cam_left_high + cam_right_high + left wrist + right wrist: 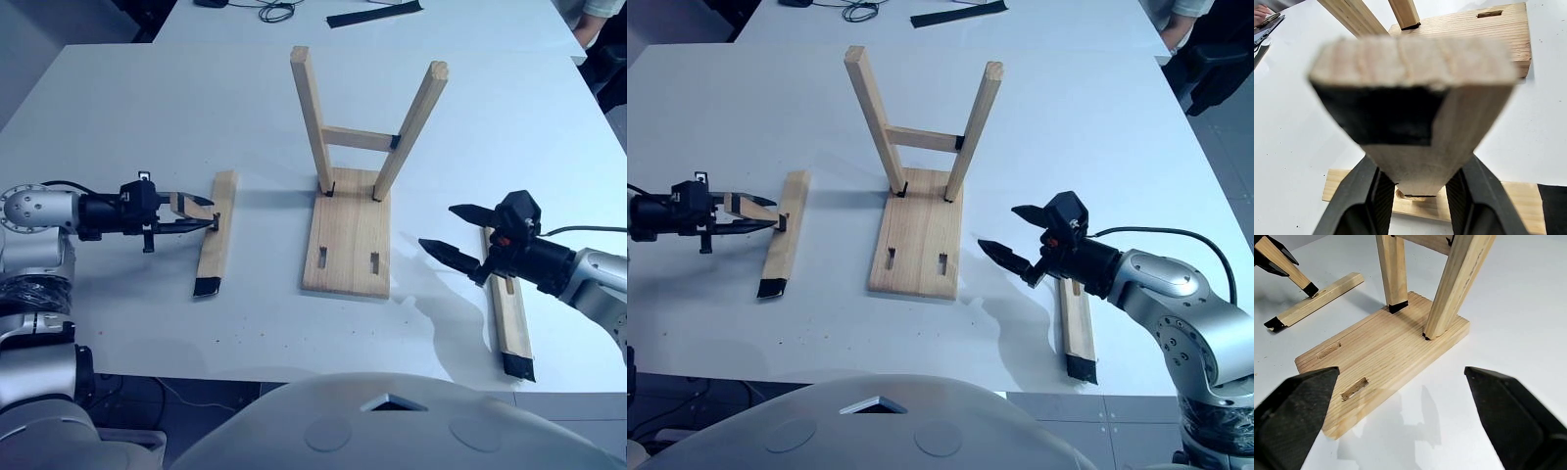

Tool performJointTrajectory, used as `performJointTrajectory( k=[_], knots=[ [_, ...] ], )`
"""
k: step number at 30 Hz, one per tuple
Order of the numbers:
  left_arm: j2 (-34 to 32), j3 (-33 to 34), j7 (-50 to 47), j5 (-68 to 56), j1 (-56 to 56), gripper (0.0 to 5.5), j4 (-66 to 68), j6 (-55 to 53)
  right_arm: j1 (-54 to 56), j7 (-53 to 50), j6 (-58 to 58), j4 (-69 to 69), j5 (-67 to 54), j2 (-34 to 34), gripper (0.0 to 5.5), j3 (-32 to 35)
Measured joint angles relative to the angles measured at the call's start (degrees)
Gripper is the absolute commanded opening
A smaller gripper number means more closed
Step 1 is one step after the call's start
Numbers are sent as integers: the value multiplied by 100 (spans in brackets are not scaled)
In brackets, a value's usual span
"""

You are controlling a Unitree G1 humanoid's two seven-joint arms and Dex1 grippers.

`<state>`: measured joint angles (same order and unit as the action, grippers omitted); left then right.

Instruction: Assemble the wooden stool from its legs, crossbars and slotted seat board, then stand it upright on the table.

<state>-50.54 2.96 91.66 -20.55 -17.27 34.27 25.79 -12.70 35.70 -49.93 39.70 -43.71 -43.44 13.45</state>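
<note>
Well, L gripper (207, 215) tight on square-cut, black-tipped wood crossbar (184, 205); R gripper (438, 226) wide apart, empty.

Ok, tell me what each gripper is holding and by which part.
Left gripper: a short crossbar, clamped by its side faces, black-tipped end free. Right gripper: open, holding nothing.

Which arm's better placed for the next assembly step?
Left, probably: the left end effector grips a short wooden piece over a loose leg; the right end effector is open and empty beside the seat board.
</note>
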Motion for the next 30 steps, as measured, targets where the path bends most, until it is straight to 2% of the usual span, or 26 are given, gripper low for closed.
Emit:
performJointTrajectory(
  k=[19,26,30],
  knots=[
    [154,-42,-24,273,-356,130,635,645,11,30,7,2,6,-12,472,-177],
    [95,-50,-19,101,14,130,459,854,44,96,6,-14,-8,-146,472,-177],
    [-90,-145,-28,-129,393,130,15,386,61,134,5,-26,-20,-194,472,-158]
  ],
)
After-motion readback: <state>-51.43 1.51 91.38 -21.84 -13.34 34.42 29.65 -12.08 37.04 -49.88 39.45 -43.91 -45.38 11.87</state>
